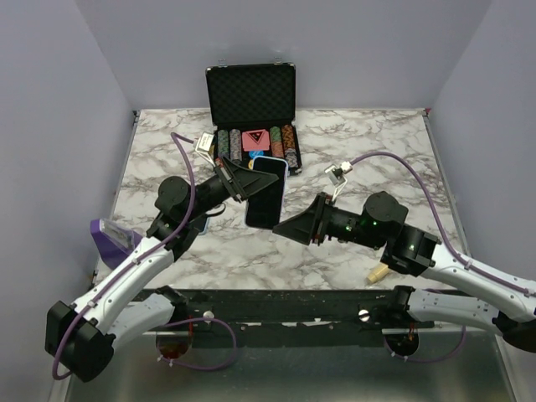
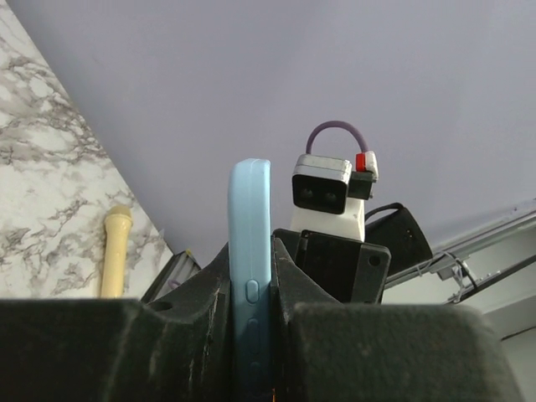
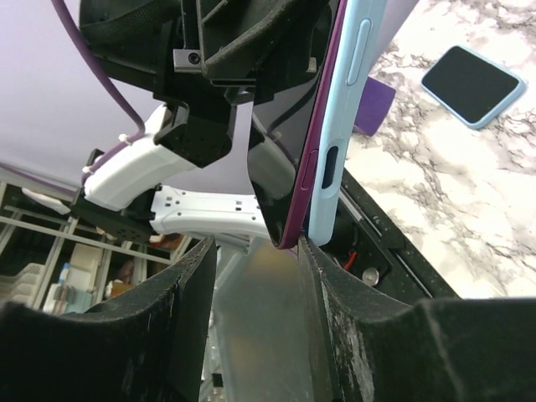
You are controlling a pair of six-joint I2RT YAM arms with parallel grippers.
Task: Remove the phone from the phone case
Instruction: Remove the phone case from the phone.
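Note:
The phone is held up above the table, dark screen towards the camera, in a light blue case. My left gripper is shut on the case's side edge; in the left wrist view the case stands clamped between my fingers. My right gripper is open just below the phone's lower end. In the right wrist view the phone's purple rim has come away from the case at the lower corner, which sits between the right gripper's spread fingers.
An open black case of poker chips stands at the back. A second phone lies flat on the marble. A purple item lies at the left edge, and a cream wooden stick lies at the front right.

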